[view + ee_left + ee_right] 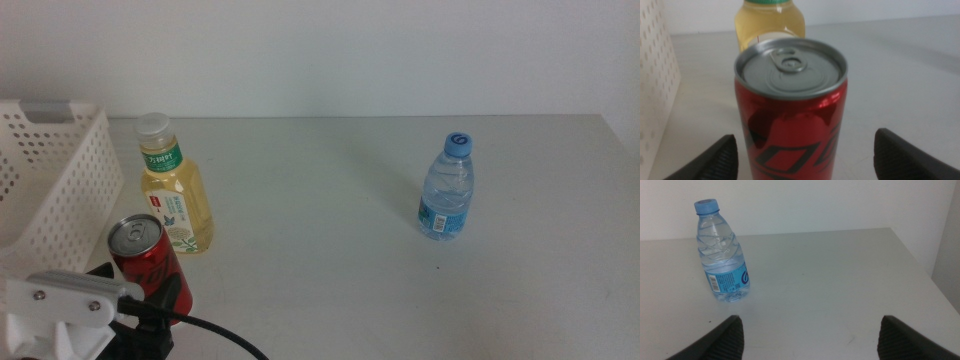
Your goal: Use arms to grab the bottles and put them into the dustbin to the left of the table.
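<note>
Sitting at the near left of the table point(330, 200) is the red can point(150, 265), upright, with the left gripper point(805, 155) right around it. From the left wrist view the jaws are spread wide, one on each side of the can, and neither looks to be touching it; there's a clear gap on one side and a thinner one on the other. The can's grey top with its pull tab faces the camera. In the middle view, the left arm's white bracket point(65, 310) and a black cable point(215, 335) sit at the bottom edge, partly in front of the can.

Just behind the can stands the tea bottle point(175, 190), upright, white cap on, green label. It's near the can, though I can't tell whether they touch. Both are right beside the white bin point(60, 175), which sits at the left edge with its holed wall facing them. That wall also shows along the side of the left wrist view.

The water bottle point(447, 188) is well apart from all that, over on the right half of the table, upright with its blue cap on. The right gripper point(810, 335) is out of the middle view, but its own camera shows its jaws wide apart too, gripping nothing, hanging above bare tabletop with the water bottle ahead and off to one side.
</note>
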